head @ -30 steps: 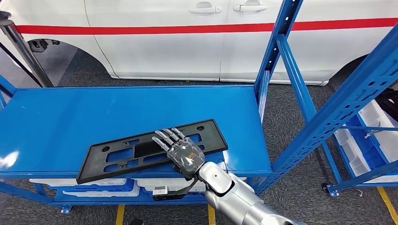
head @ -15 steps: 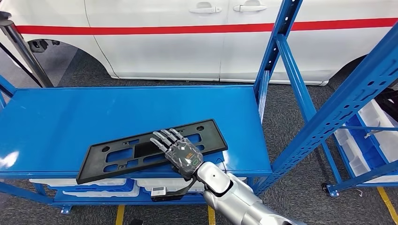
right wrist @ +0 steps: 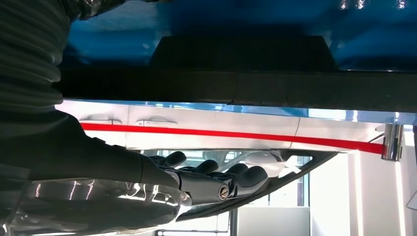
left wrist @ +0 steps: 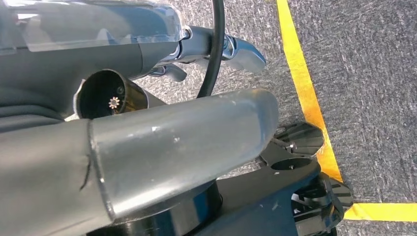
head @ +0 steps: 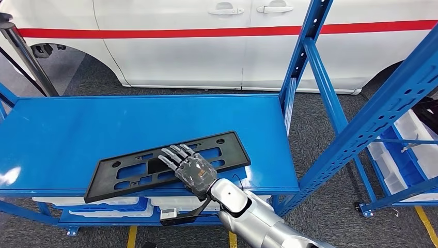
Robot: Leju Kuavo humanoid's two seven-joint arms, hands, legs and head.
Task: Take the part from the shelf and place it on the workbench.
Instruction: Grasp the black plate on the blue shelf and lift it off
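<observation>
one flat black part (head: 168, 165) lies on the one blue shelf deck (head: 77, 129), and one robot hand, the right hand (head: 192, 170), is over it. one white car (head: 206, 46) with two door handles stands behind. under the deck sit several white bins (head: 103, 206), too hidden to count.

The part (head: 168, 164) is matte black against the glossy bright-blue shelf (head: 77, 129). The right hand (head: 188, 168) is dark grey with a clear, shiny back. Far behind stands a white car (head: 206, 46) with a red stripe. White bins (head: 408, 150) sit right. Grey floor (left wrist: 373, 78) carries yellow tape (left wrist: 305, 98).
</observation>
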